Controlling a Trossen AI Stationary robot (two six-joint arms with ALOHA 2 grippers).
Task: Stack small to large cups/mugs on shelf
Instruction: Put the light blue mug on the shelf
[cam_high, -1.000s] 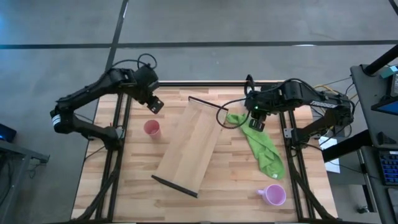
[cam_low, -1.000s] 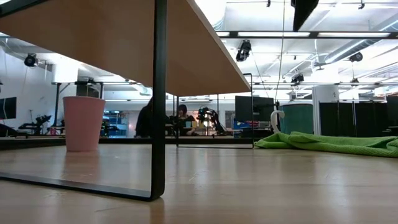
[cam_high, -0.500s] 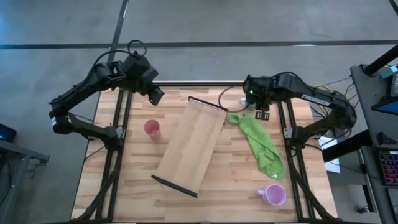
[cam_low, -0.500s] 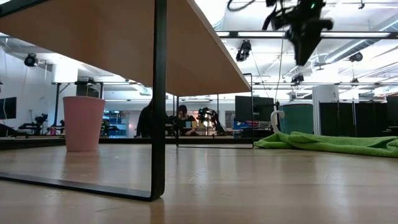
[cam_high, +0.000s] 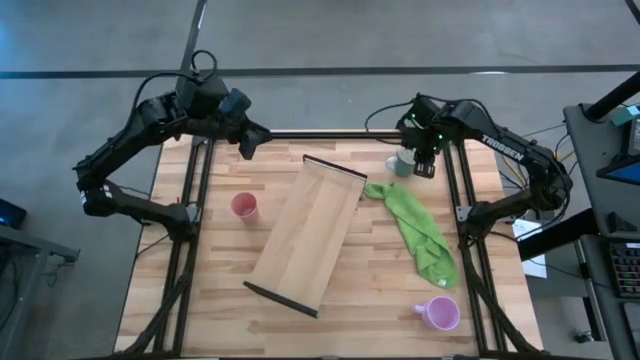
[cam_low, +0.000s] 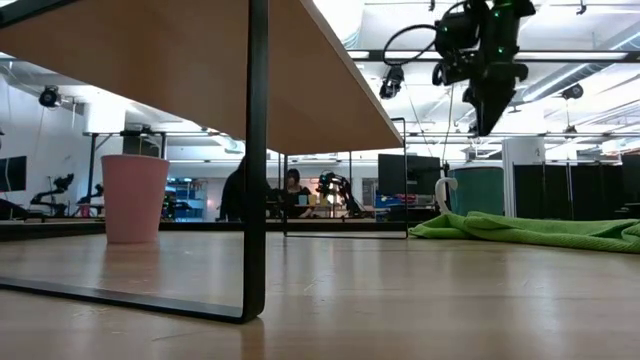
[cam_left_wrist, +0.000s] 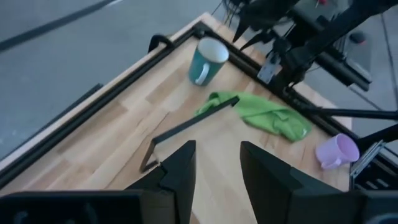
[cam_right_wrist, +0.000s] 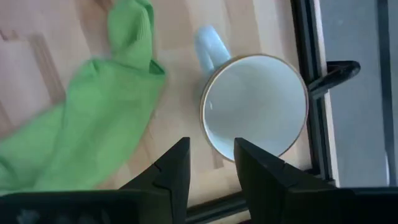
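Wooden table (cam_high: 200, 300), shelf (cam_high: 305, 233) lying diagonally across it.
Right gripper (cam_high: 424, 166) hangs parted and empty above the pale mug (cam_right_wrist: 255, 106); left gripper (cam_high: 249, 147), parted and empty, waits at the far corner.

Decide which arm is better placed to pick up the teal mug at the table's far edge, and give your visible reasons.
Right. The right gripper hangs open directly above the teal mug, its fingers straddling the rim in its wrist view. The left gripper is open too, but sits across the table beyond the shelf, nearer the pink cup.
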